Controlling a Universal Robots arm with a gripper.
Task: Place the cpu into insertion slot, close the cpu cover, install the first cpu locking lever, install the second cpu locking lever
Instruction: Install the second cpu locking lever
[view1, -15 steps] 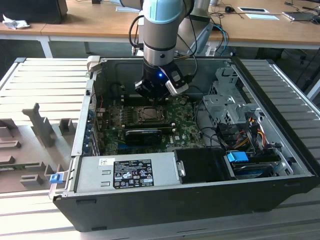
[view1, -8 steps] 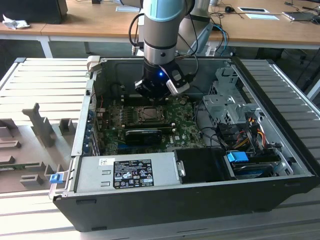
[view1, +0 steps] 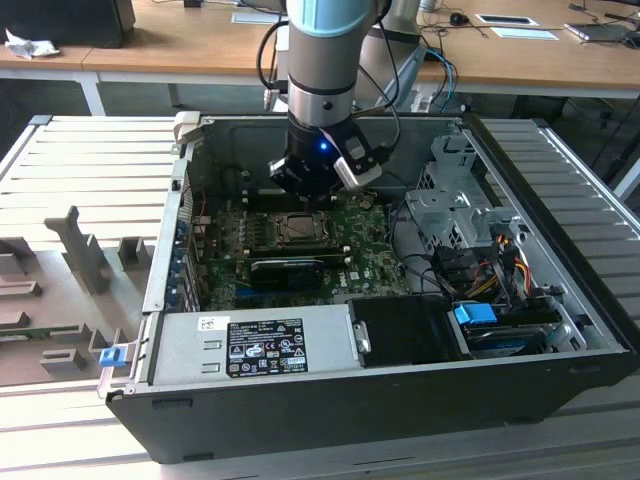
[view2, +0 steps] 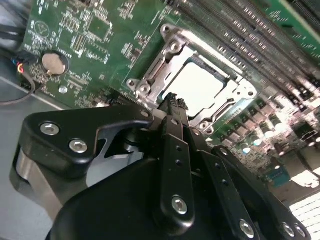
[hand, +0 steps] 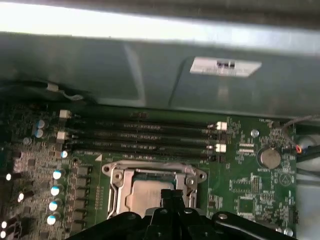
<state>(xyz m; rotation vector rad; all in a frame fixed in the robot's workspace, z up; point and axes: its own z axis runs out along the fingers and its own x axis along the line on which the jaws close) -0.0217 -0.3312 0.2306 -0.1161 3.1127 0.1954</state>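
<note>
The cpu (view2: 200, 86) lies flat in the insertion slot (hand: 116, 186), its pale face showing through the cut-out of the cpu cover (view2: 165, 75), which is folded down over it in both wrist views. Beside the slot run the long black memory slots (hand: 145, 135), and a round coin battery (view2: 51, 62) sits on the green motherboard (view1: 370, 255) further off. The gripper (view2: 172, 102) hovers just over the slot's edge, fingers pressed together and holding nothing, inside the open computer case (view1: 560, 330).
</note>
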